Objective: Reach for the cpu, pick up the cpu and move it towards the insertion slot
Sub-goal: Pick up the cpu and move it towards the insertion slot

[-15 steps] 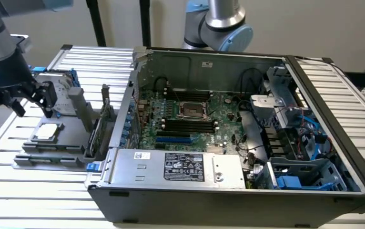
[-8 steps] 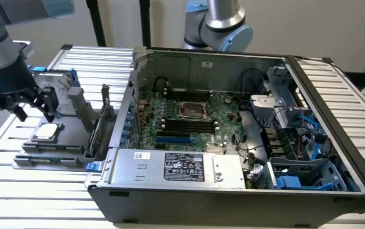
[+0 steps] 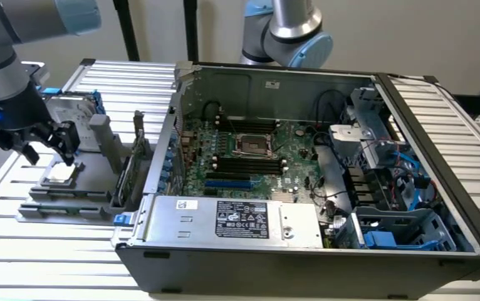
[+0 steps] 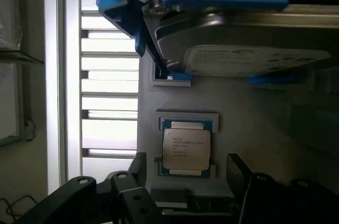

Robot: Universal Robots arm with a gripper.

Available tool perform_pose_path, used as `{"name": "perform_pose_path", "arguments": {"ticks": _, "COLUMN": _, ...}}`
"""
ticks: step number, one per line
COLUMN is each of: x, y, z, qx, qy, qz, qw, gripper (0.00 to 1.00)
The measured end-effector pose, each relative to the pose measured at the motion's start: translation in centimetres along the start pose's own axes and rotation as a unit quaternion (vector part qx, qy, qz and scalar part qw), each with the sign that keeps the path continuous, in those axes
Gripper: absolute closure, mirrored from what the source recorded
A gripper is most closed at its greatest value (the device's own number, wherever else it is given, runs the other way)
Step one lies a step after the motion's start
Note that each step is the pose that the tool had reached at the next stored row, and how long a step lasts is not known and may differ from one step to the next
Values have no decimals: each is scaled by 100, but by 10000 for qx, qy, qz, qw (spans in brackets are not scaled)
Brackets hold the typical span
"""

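Note:
The cpu [image 3: 60, 174] [image 4: 186, 147] is a small square chip with a silvery top, lying flat in a recess of the grey holder [image 3: 85, 182] at the exterior view's left. My gripper [image 3: 49, 152] [image 4: 185, 173] hangs just above it, open, with one black finger [image 4: 139, 163] on each side of the chip and not touching it. The insertion slot [image 3: 252, 144] is a square socket with a shiny metal frame and dark centre on the motherboard inside the open computer case, well off to the exterior view's right of the gripper.
An upright silver hard drive with blue rails [image 3: 73, 116] [image 4: 238, 49] stands just behind the cpu. A dark upright card [image 3: 131, 164] rises between holder and computer case [image 3: 290, 251]. Long black memory slots [image 3: 244, 166] flank the socket. A second arm [image 3: 286, 31] stands behind the case.

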State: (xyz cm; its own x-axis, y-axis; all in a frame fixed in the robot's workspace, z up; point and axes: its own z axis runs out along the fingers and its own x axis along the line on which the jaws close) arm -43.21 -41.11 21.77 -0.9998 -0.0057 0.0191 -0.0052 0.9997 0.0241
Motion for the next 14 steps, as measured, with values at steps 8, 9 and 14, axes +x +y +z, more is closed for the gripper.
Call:
{"name": "perform_pose_path", "arguments": {"ticks": 8, "x": -2, "y": -3, "z": 101, "qx": -2, "qy": -2, "qz": 73, "qw": 10000, "gripper": 29}}
{"name": "perform_pose_path", "arguments": {"ticks": 9, "x": -2, "y": -3, "z": 112, "qx": -2, "qy": -3, "qz": 77, "qw": 10000, "gripper": 29}}
{"name": "perform_pose_path", "arguments": {"ticks": 14, "x": -14, "y": -4, "z": 152, "qx": -2, "qy": -3, "qz": 112, "qw": 9999, "gripper": 29}}
